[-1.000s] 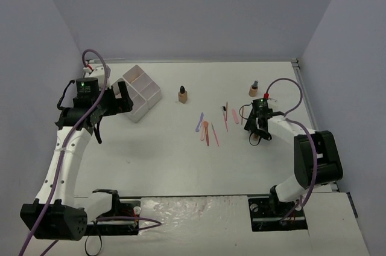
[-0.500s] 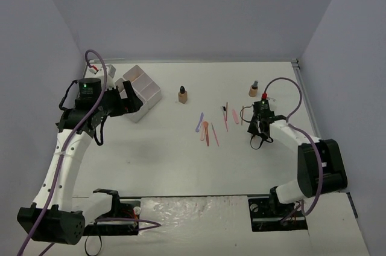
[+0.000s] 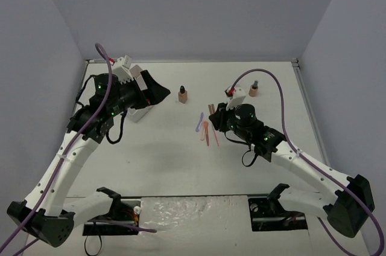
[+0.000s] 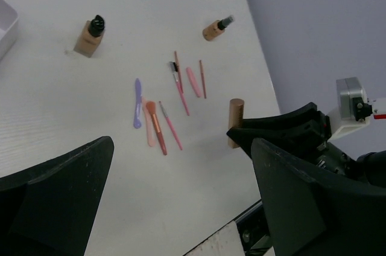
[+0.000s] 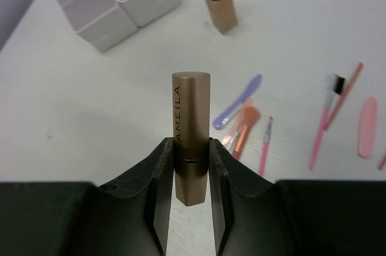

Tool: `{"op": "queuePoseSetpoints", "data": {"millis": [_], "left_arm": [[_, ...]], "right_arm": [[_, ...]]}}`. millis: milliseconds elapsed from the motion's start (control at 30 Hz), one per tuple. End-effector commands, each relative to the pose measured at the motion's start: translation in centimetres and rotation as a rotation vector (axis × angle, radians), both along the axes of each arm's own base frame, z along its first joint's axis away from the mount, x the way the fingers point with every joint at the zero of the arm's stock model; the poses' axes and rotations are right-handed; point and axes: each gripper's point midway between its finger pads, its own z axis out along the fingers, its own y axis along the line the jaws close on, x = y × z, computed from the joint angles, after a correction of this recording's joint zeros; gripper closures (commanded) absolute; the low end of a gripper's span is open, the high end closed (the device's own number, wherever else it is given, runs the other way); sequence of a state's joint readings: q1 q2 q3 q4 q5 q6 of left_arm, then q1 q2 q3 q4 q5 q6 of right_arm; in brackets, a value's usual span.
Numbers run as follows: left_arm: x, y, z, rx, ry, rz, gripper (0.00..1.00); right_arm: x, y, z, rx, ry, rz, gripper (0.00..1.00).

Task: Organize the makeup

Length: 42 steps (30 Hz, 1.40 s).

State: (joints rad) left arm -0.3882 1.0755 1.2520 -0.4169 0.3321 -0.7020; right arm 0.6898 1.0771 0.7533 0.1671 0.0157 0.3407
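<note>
While my right claw [image 5: 191, 160] grips the bronze lipstick tube [image 5: 191, 111] upright at centre frame, the thin sticks [image 5: 242, 135] lie on the table [image 5: 90, 117] just right of it. My left claw [image 4: 181, 195] gapes wide, empty.

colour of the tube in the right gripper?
Bronze-brown lipstick tube with dark lettering, in the right gripper; clearest in the right wrist view.

Robotics lab cell; plain lilac walls [image 3: 181, 14] enclose white table [image 3: 163, 153]; cabled arms [image 3: 65, 156] bolted on.
</note>
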Motion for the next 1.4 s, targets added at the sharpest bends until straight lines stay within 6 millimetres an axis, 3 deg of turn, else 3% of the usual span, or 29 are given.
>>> {"op": "queuePoseSetpoints", "data": {"millis": [0, 100, 200, 733, 833, 1033, 1133, 1200, 1300, 1367], "left_arm": [[0.3, -3.4, 7.1, -0.156, -0.173, -0.015, 0.04], [0.4, -5.2, 6.5, -0.139, -0.163, -0.022, 0.07], [0.5, -6.5, 6.3, -0.143, -0.156, -0.033, 0.11], [0.3, -12.3, 3.7, -0.109, -0.115, -0.123, 0.31], [0.2, -12.6, 3.3, -0.103, -0.11, -0.124, 0.41], [0.3, -12.5, 3.4, -0.083, -0.131, -0.115, 0.88], [0.3, -12.3, 3.2, -0.068, -0.136, -0.116, 1.0], [0.4, -12.3, 2.9, -0.055, -0.142, -0.116, 1.0], [0.9, -11.2, 1.9, 0.021, -0.176, -0.084, 1.0], [1.5, -9.7, 1.0, 0.11, -0.203, -0.043, 1.0]], "right_arm": [[-0.4, 4.6, 9.1, 0.168, -0.231, 0.151, 1.0], [-1.0, 5.9, 11.4, 0.222, -0.272, 0.205, 1.0], [-1.4, 6.8, 12.5, 0.25, -0.283, 0.238, 1.0], [-2.3, 7.8, 13.1, 0.315, -0.275, 0.29, 1.0], [-2.4, 7.8, 13.2, 0.327, -0.274, 0.291, 1.0], [-2.5, 7.8, 12.8, 0.333, -0.263, 0.286, 0.94], [-2.4, 7.7, 12.8, 0.332, -0.262, 0.279, 0.81], [-2.1, 7.6, 12.6, 0.321, -0.259, 0.266, 0.66], [-1.8, 7.5, 11.9, 0.29, -0.246, 0.251, 0.34], [-1.5, 7.4, 11.2, 0.264, -0.23, 0.24, 0.19]]}}
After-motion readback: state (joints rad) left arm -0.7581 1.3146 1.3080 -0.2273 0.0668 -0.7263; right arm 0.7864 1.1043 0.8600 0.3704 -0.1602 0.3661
